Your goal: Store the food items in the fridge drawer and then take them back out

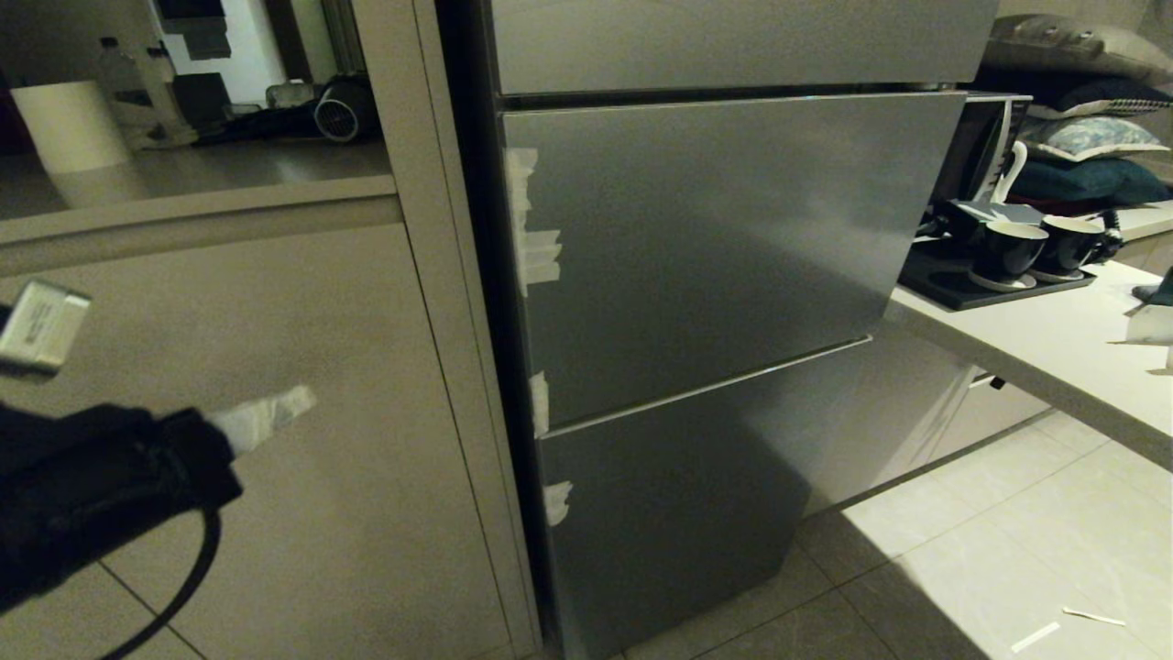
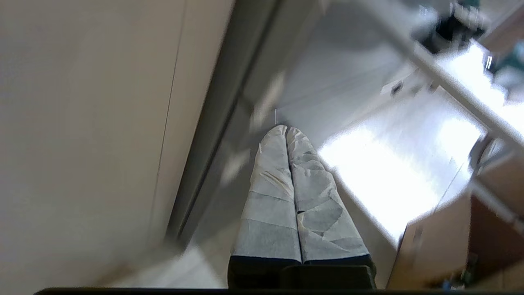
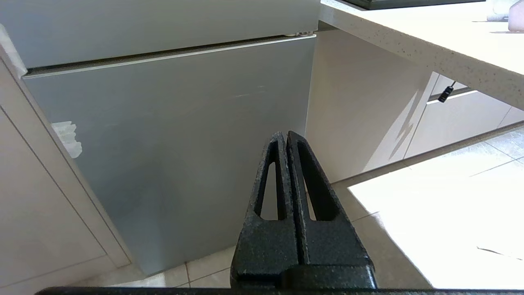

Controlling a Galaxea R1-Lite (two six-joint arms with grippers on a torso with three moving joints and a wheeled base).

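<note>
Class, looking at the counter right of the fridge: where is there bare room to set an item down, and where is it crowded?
Bare: the counter's front stretch, between the fridge and the scraps at its right end. Crowded: the back, where a black tray holds two dark cups.

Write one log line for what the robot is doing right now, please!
stage: start | fridge: all fronts closed | food: not in view | left gripper: shut, raised beside fridge | right gripper: shut, parked low
</note>
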